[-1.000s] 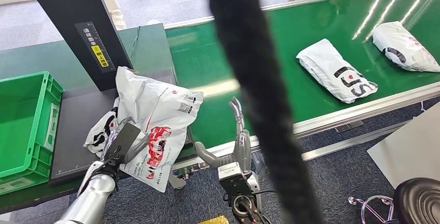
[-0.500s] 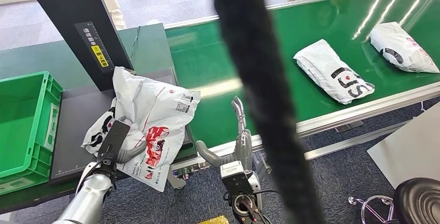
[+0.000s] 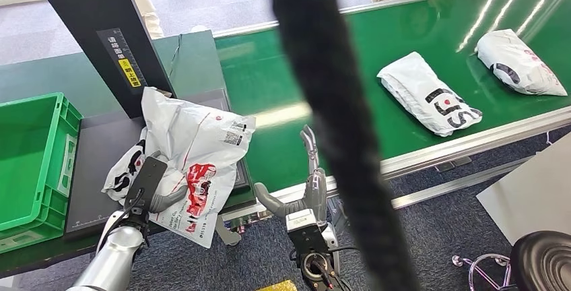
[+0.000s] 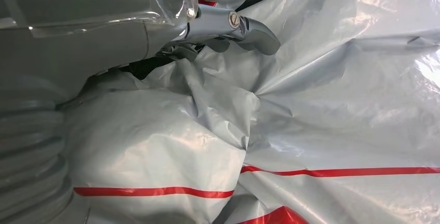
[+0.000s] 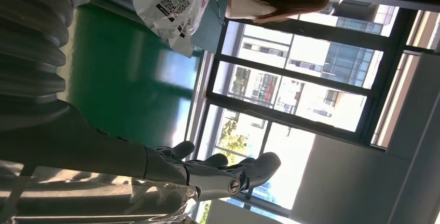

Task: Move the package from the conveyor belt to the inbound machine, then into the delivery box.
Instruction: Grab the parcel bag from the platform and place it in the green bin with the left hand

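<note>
Crumpled white package with red print and a barcode label, lying on the dark inbound machine plate, left hand gripping its lower edge, fingers buried in plastic, right hand spread, holding nothing.

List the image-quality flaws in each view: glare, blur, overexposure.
Head view: a blurred black cable crosses the frame close to the lens, and light streaks glare on the green conveyor belt. Left wrist view: sheen on the crumpled white package the left hand grips. Right wrist view: windows are overexposed behind the dark right hand.
</note>
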Controlling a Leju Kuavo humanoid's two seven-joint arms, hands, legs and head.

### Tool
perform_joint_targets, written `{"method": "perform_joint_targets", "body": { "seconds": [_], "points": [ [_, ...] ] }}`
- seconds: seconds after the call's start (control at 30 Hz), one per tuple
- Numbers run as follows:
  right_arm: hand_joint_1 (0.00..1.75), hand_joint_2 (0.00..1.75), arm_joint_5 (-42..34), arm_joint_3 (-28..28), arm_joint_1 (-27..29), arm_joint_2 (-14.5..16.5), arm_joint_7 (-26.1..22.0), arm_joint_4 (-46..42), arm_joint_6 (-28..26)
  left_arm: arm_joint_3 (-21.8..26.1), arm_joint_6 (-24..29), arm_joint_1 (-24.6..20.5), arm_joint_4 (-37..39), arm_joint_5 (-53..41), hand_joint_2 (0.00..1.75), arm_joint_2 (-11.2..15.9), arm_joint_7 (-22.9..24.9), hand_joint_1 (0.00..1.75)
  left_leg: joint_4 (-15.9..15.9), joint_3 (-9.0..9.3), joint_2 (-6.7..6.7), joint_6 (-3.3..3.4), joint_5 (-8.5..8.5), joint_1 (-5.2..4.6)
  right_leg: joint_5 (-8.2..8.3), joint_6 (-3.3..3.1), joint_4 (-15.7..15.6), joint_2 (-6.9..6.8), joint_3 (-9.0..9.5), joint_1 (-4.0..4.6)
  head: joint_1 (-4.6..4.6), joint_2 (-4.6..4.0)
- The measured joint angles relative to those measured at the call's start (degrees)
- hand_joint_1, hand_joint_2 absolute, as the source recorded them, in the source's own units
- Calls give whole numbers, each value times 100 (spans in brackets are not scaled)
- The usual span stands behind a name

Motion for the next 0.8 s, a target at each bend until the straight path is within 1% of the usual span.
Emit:
{"method": "perform_joint_targets", "body": {
  "seconds": [0.03,0.07,0.1,0.43,0.8],
  "points": [
    [0,175,-9,2,0,-1,0,0,-11,7,6,0,0,-5,175,1,0,149,0,0,0,0,0,0,0,0,0,0,0,0,0,0],
    [0,175,-19,4,0,-2,0,0,-26,16,16,-1,0,-11,175,1,0,171,0,0,0,0,0,0,0,0,0,0,0,0,0,0],
    [0,175,-30,6,0,-3,0,-1,-41,29,28,-3,0,-18,175,3,0,175,0,0,0,0,0,0,0,0,0,0,0,0,0,0],
    [0,175,-228,10,-21,-21,0,-35,-56,174,51,-47,-4,-38,175,56,-44,175,0,1,0,0,0,0,0,0,0,-1,4,-1,0,0],
    [0,175,-404,87,-100,-110,0,-62,-116,335,49,-28,-2,-38,175,102,-109,175,0,1,0,0,0,0,0,0,0,-1,3,0,0,0]
  ]
}}
